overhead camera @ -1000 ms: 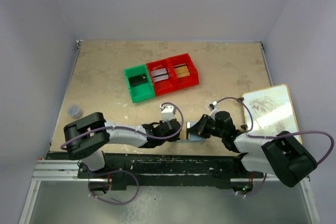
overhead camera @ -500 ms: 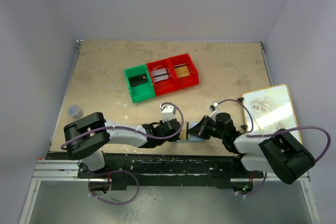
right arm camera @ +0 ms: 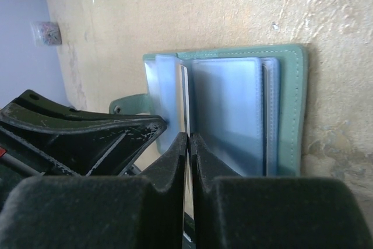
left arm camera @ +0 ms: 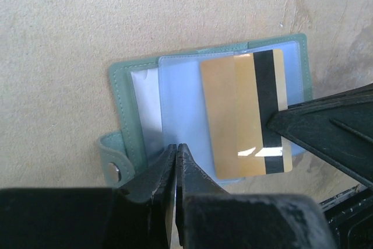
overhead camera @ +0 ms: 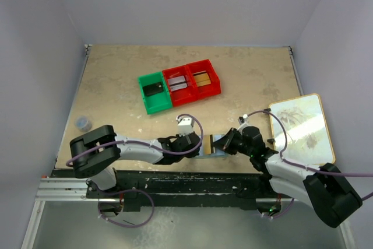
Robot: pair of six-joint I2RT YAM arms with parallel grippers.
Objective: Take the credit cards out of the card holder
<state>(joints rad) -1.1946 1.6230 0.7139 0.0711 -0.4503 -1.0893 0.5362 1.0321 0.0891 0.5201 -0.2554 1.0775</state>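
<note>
The light blue card holder (left arm camera: 119, 86) lies open on the table near its front edge, snap tab (left arm camera: 113, 164) at its lower left. It also shows in the top view (overhead camera: 214, 144) and the right wrist view (right arm camera: 291, 109). A gold card (left arm camera: 233, 115) with a black stripe sticks about halfway out of a clear sleeve toward the right. My left gripper (left arm camera: 176, 148) is shut on the sleeve's lower edge. My right gripper (right arm camera: 188, 137) is shut on the card's outer end; there the card (right arm camera: 184, 91) shows edge-on.
A green bin (overhead camera: 154, 93) and two red bins (overhead camera: 178, 83) (overhead camera: 204, 80) holding cards stand mid-table. A framed board (overhead camera: 300, 126) lies at the right edge. A small pale round object (overhead camera: 83, 123) sits at the left. The table's front rail is just below the card holder.
My right arm has drawn back to the right, and the gold card has slid further out of the sleeve. My left gripper has stayed put on the holder.
</note>
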